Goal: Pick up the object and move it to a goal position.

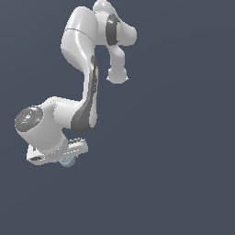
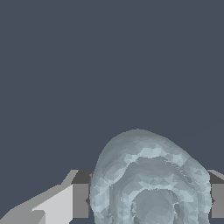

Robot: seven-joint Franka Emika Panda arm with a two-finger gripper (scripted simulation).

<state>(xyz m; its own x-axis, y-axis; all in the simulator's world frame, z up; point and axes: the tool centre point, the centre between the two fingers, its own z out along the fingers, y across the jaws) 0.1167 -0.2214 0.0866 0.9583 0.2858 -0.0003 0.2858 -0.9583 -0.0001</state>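
My white, glossy, jointed arm folds down across the plain dark slate-blue ground towards the exterior view's lower left, and there my white pincer sits low over the small pale blue-grey squat round cylinder with ringed top, of which only a sliver peeks out from under the pincer body. In the wrist view the same cylinder fills the space between my two grey fingers, which stand just beside its flanks on either side; I judge that I am closed on it or very nearly so, yet I cannot make out true contact on either pad, so I cannot tell for sure that I am gripping. That doubt is the main hazard: if the pads merely graze the rounded, faceted wall, a lift could let the cylinder slip down and out, or roll aside. It is also much narrower than my hand and sits low, so a grip taken too high on its curved shoulder might squeeze it downward. No goal marker shows in either view, so I could carry it off wrongly.
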